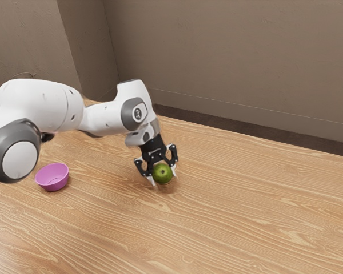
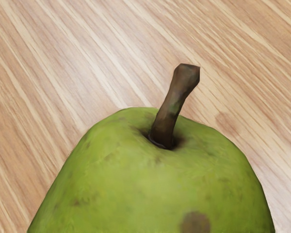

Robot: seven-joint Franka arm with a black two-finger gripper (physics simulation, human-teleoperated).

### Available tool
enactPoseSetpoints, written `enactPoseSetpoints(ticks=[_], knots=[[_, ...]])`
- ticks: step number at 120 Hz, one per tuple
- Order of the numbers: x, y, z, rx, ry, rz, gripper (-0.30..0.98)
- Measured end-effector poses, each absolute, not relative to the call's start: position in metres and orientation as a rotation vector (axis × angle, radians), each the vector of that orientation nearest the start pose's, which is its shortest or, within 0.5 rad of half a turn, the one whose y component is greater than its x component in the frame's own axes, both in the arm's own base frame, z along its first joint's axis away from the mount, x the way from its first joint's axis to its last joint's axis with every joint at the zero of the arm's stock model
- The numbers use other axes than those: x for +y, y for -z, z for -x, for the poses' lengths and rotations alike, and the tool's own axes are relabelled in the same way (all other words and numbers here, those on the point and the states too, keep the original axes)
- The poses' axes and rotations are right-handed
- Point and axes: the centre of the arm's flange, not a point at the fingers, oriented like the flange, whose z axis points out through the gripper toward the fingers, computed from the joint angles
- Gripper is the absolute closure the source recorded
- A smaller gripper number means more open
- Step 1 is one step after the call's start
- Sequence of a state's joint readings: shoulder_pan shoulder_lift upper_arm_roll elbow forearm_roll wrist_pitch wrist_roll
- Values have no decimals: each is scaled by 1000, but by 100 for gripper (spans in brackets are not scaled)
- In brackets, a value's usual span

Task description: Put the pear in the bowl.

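Gripper (image 1: 164, 178) pointing down and a little aslant, right at the pear (image 1: 162, 173); how far open it stands I cannot tell, nor whether it has truly taken hold, so I would not count the pear as secured. Seen from my wrist, the stem (image 2: 174, 107) rises out of the pear's top, leaning; whether the pear's weight is on the table (image 1: 246, 222) or on me, I cannot tell either.

What could go wrong: the pear is round and smooth, so an off-centre squeeze could roll it or let it twist out as it rises; a low carry could drag it over the wood, or clip the bowl's rim and push the bowl away; letting go early, or too high, could send it off the rim and onto the table.

The bowl (image 1: 52, 184) is well apart from the pear, toward the exterior view's left; it sits upright, pink, with no fruit in it; it looks only moderately wider than the pear, so the release should be centred and low. The grasp seems the step in hand; the carry is yet to do. Beyond the pear, past the table's far edge, stands the wall (image 1: 228, 68).
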State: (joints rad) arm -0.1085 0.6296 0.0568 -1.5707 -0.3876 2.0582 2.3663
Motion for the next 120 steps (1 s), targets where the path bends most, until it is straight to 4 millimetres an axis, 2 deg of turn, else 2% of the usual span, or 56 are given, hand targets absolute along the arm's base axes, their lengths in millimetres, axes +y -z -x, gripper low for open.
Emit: enactPoseSetpoints(ticks=[13,20,32,43,53,65,75,83,98,111,120], knots=[[-33,-312,-665,2963,389,1505,25],[-6,-334,-652,2919,384,1535,25],[46,-361,-623,2852,337,1592,25],[88,-379,-597,2803,276,1627,25],[133,-388,-570,2748,229,1697,25],[169,-398,-534,2709,190,1743,25],[196,-394,-510,2680,155,1795,25],[214,-381,-492,2668,124,1844,25],[231,-367,-461,2648,96,1874,26],[257,-359,-455,2595,34,1880,26],[271,-358,-469,2562,-11,1864,26]])
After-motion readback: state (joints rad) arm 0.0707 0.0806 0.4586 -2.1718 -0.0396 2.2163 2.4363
